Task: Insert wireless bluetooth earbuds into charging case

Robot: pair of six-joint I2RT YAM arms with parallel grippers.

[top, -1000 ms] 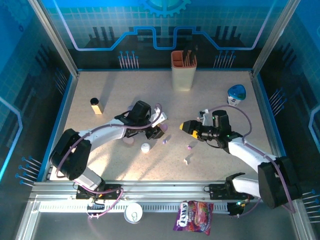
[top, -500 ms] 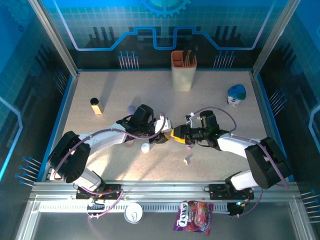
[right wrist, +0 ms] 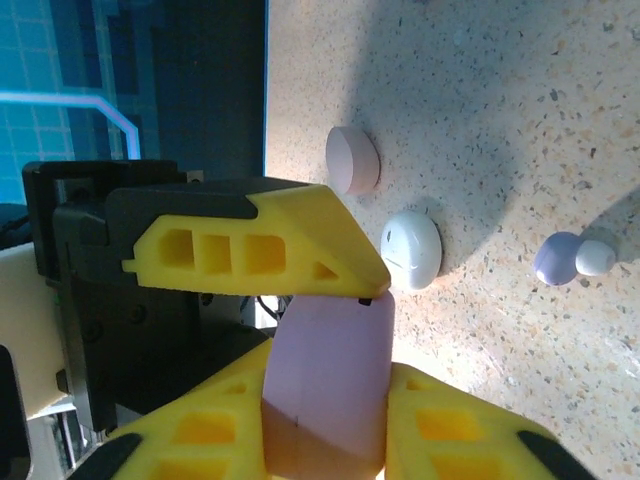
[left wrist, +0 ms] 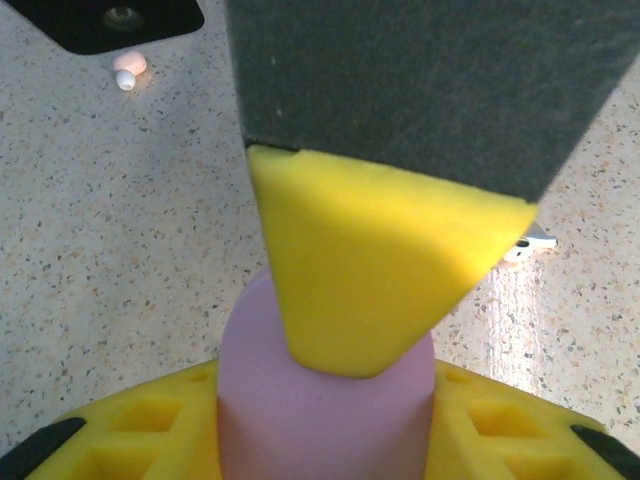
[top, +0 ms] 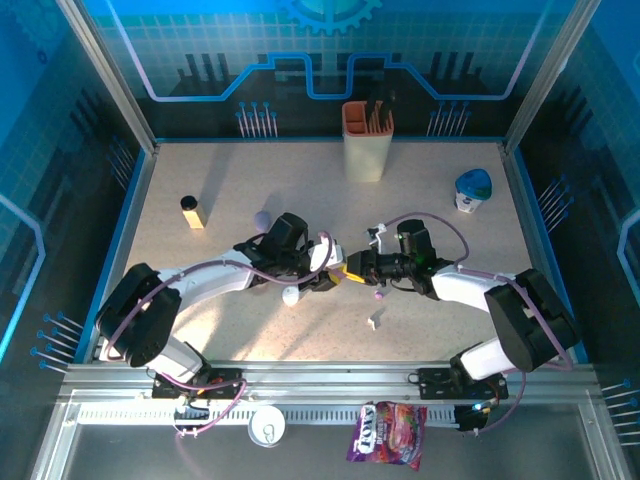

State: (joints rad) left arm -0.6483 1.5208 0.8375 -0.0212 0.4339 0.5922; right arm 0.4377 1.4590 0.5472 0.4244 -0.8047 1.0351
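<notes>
Right of the pink case (right wrist: 330,370), on the speckled tabletop (right wrist: 480,100): purple earbud (right wrist: 565,258), bean-shaped, glossy, pale nub at one end. Pink earbud (left wrist: 128,68) lies loose and well apart from the case, also white-tipped. Small white piece (top: 374,321) sits on the arm-base side of the case. Possibly a third bud, too small to say. No bud is in a case yet.

Case: smooth rounded pebble, matte pink plastic. Right gripper (top: 352,272) pinches its flanks between ribbed yellow fingers; left gripper (top: 322,276) is letting go of it at the opposite end.

Risks, as I judge them:
- Two grippers at one slick shell. Any pull out of step could twist it or squirt it free.
- Wedge tips crowd together, so they may collide.
- A dropped case could scatter the buds, which are round enough to roll.

White case (right wrist: 412,250) rests just beyond the pink case.
</notes>
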